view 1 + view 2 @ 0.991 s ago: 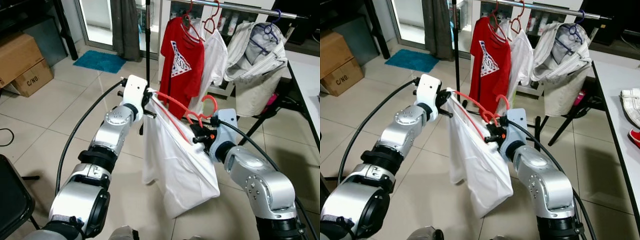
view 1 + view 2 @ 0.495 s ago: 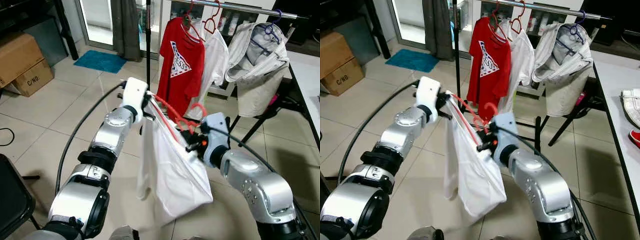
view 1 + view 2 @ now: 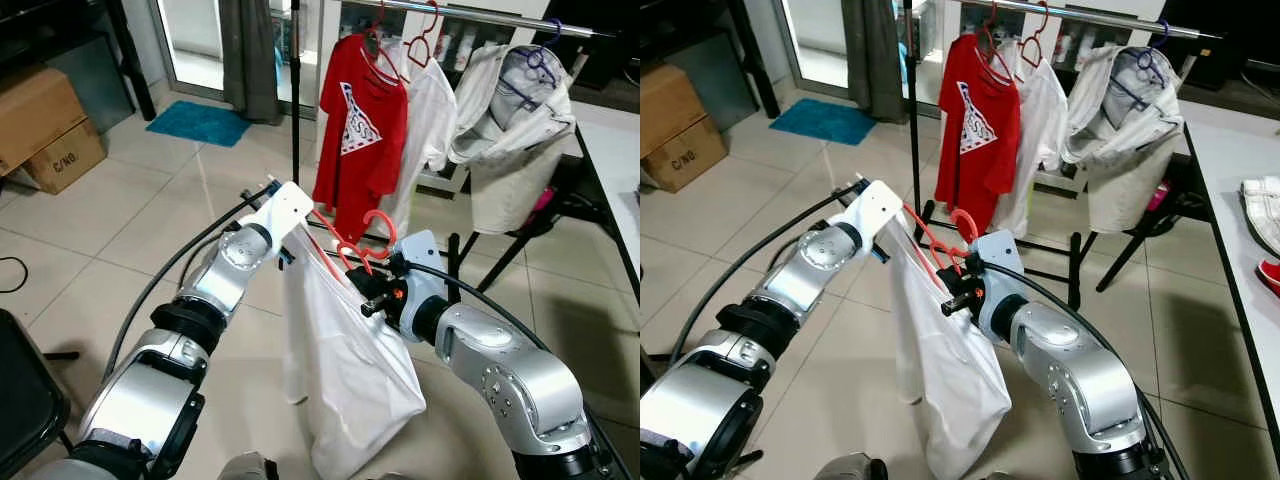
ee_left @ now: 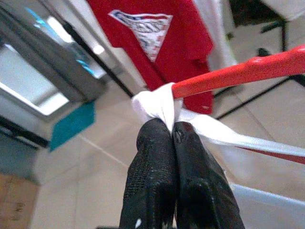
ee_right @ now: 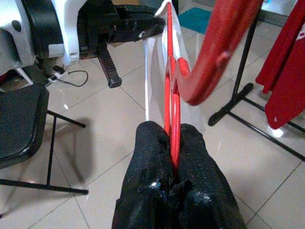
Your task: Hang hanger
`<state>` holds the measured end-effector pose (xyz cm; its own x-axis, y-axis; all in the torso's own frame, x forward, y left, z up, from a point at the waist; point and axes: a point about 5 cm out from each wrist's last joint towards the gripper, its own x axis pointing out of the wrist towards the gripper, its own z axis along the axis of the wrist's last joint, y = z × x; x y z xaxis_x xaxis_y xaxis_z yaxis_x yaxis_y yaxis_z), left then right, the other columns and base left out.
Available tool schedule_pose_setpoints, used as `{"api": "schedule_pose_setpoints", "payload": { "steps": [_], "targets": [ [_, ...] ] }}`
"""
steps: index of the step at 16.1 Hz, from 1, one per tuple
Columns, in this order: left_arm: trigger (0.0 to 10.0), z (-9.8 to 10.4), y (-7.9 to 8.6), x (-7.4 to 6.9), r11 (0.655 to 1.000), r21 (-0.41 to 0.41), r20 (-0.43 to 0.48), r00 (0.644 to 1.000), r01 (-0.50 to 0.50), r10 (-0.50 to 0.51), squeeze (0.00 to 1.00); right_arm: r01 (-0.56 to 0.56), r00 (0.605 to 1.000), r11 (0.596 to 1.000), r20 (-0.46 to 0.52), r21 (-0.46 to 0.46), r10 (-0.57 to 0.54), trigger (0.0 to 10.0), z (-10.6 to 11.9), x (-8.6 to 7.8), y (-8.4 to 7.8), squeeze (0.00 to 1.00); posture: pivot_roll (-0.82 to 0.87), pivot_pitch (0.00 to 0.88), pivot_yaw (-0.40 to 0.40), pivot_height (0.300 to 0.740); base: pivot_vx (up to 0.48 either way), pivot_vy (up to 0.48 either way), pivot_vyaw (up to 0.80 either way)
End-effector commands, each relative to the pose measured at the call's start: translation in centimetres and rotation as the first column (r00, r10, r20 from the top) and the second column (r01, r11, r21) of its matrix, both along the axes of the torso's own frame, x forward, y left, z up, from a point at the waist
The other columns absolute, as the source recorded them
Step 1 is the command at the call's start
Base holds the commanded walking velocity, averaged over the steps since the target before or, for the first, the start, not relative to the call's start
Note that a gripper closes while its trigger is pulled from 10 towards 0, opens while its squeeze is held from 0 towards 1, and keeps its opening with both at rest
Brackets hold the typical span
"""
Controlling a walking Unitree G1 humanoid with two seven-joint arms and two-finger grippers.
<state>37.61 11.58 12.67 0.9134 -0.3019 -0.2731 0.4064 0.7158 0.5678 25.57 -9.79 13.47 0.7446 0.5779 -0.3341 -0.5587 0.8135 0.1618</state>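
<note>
The cardboard box (image 3: 62,155) on the floor beside the blue mat (image 3: 198,122) bears "C/NO". The red T-shirt (image 3: 362,130) on the rack carries a triangular logo, its lettering partly readable as "ESS".

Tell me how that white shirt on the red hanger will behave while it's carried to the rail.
The white shirt sags in loose folds below the red hanger, so it is probably floppy and apt to swing. It looks thin, likely light. The left gripper pinches bunched cloth, which may slip.
</note>
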Motion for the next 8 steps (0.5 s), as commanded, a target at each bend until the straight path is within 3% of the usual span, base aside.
{"api": "schedule_pose_setpoints", "payload": {
  "steps": [1, 2, 5, 6, 8],
  "targets": [
    [0.0, 0.4, 0.3, 0.1, 0.999, -0.027, 0.031, 0.999, -0.026, 0.026, 0.0, 0.008, 0.999, 1.0, 0.046, 0.004, -0.008, 10.0, 0.8, 0.0, -0.2, 0.0, -0.08, 0.009, -0.014, 0.74, 0.0, 0.0, 0.0],
    [0.0, 0.5, -0.1, -0.1, 0.979, -0.203, -0.002, 0.999, -0.037, 0.037, 0.0, 0.044, 0.999, 0.999, 0.031, -0.011, -0.043, 10.0, 0.5, 0.2, -0.5, 0.0, -0.07, 0.009, -0.015, 0.74, 0.0, 0.0, 0.0],
    [0.0, 0.7, -0.9, -0.4, 0.903, -0.426, -0.057, 0.998, -0.057, 0.037, 0.0, 0.113, 0.994, 0.992, -0.002, -0.062, -0.114, 10.0, -0.3, 0.6, -1.3, 0.0, -0.07, 0.01, -0.016, 0.74, 0.0, 0.0, 0.0],
    [0.0, 1.1, -1.6, -0.6, 0.823, -0.564, -0.091, 0.996, -0.07, 0.022, 0.0, 0.18, 0.983, 0.978, -0.023, -0.11, -0.183, 10.0, -1.0, 0.9, -2.2, 0.0, -0.07, 0.008, -0.018, 0.74, 0.0, 0.0, 0.0],
    [0.0, 1.5, -2.3, -0.7, 0.757, -0.651, -0.103, 0.994, -0.05, -0.024, 0.0, 0.217, 0.974, 0.965, -0.027, -0.146, -0.223, 10.0, -1.4, 1.0, -2.8, 0.0, -0.07, 0.008, -0.018, 0.74, 0.0, 0.0, 0.0]
  ]
}}
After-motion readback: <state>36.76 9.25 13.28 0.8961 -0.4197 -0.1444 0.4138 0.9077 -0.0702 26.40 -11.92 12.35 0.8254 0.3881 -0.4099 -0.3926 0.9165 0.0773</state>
